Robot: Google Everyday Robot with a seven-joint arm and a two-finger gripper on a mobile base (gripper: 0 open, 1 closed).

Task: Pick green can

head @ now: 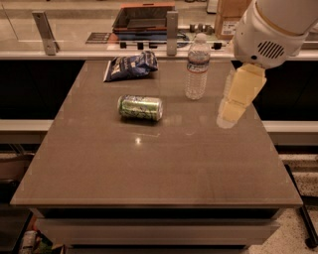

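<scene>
The green can (pixel 140 107) lies on its side on the brown table (pixel 149 168), left of the middle. It is green with pale markings and silver ends. My gripper (pixel 229 115) hangs from the white arm (pixel 271 30) over the right part of the table. It is well to the right of the can, apart from it, and just right of the water bottle. It holds nothing that I can see.
A clear plastic water bottle (pixel 197 67) stands upright behind and right of the can. A blue snack bag (pixel 130 65) lies at the back left. Behind the table runs a counter with a dark tray (pixel 144 17) and a cardboard box (pixel 231 15).
</scene>
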